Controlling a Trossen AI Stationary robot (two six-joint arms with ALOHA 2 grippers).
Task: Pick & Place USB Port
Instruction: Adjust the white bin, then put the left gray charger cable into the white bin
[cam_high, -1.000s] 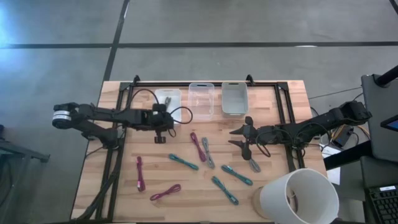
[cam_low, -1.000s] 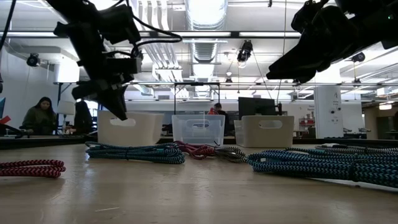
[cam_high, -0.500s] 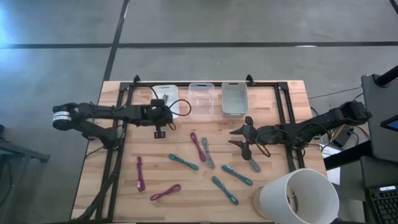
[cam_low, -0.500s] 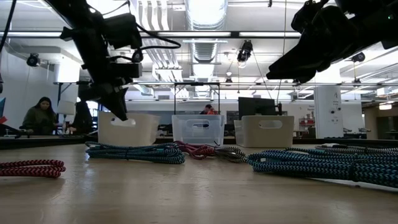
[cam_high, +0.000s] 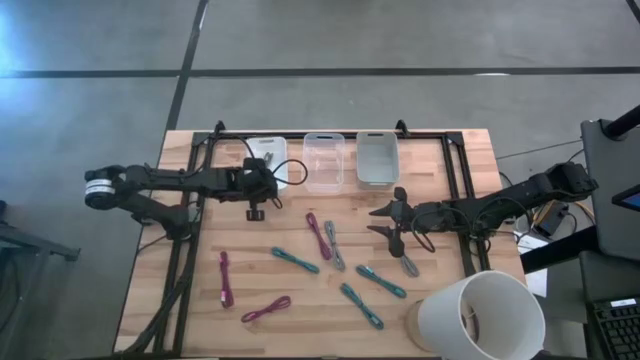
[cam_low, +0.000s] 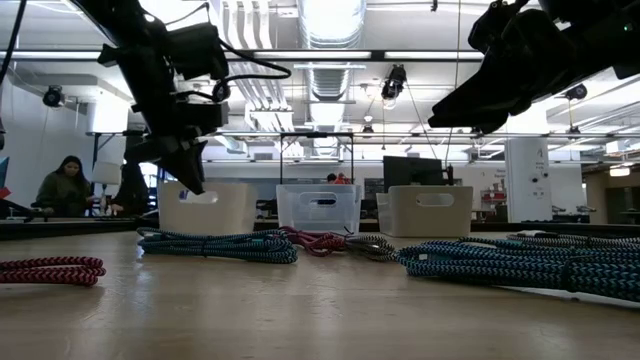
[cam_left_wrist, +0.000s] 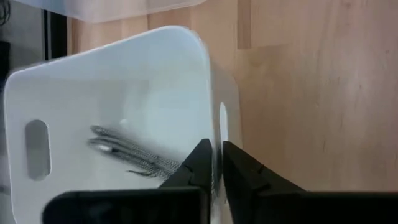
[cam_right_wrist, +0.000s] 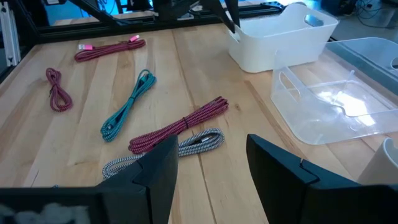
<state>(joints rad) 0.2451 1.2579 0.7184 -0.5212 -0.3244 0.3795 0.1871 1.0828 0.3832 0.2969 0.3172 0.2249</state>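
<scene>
The left pincer (cam_left_wrist: 214, 163) hung over the white bin (cam_left_wrist: 124, 81), fingers a narrow slit apart and holding nothing, apparently just letting go. A grey cable (cam_left_wrist: 127, 151) lay inside that bin. The right pincer (cam_right_wrist: 208, 163) waited partly open over loose cables (cam_right_wrist: 177, 127) beside the bin.

Your left gripper (cam_high: 262, 166) is now hanging over the white bin's (cam_high: 284, 153) edge, having shifted slightly sideways in the last second. Its jaws are starting to part, with a grey cable (cam_left_wrist: 130, 152) lying in the bin.
</scene>
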